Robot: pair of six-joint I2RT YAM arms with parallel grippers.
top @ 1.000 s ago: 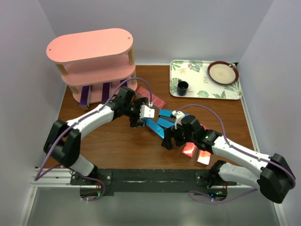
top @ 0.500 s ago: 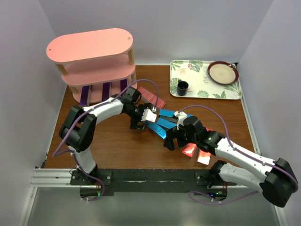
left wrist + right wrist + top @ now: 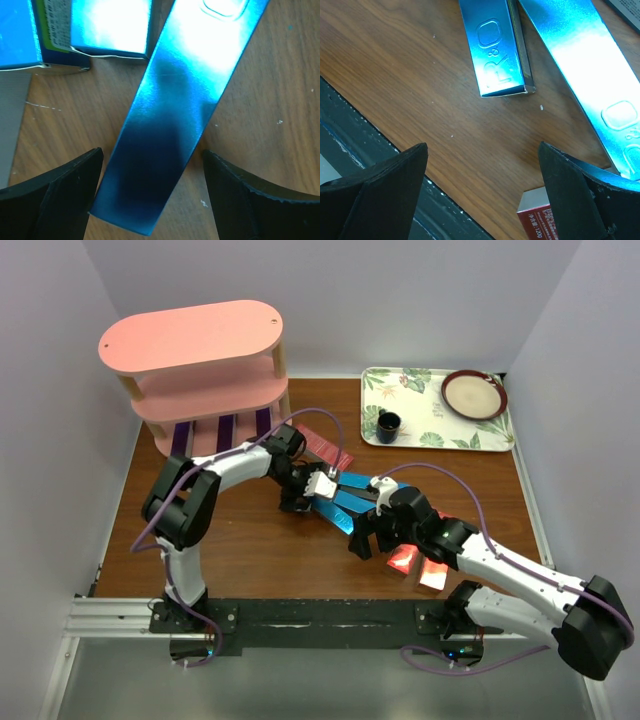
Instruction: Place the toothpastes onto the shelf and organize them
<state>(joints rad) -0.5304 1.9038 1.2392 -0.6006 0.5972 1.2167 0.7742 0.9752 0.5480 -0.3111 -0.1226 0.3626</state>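
— Logged against half a second back: left arm's elbow folded further in toward the middle of the table (image 3: 250, 550); right arm as before. Jaws on the left?
— Found left gripper (image 3: 152, 158) parted, straddling the near end of one blue carton (image 3: 180, 100). Fingers (image 3: 55, 195) either side, not clamped; close on one edge, sliver of wood showing at the other. Two more blue cartons (image 3: 110, 25) just beyond, ends side by side.
— And the other side?
— Found right gripper (image 3: 482, 147) spread wide over bare wood, holding nothing. Blue ends just ahead of it, corner of a red carton (image 3: 537, 215) near one finger.
— Location of the shelf (image 3: 190, 340)?
— Far left corner. Three purple cartons (image 3: 225, 428) lying on its bottom tier, side by side, ends outward.
— Other reds?
— One flat beyond the left wrist, two beside the right forearm, glaring.
— Anything else?
— Floral tray (image 3: 430, 400) at far right, carrying dark cup (image 3: 388, 425) and brown-rimmed plate (image 3: 475, 393).
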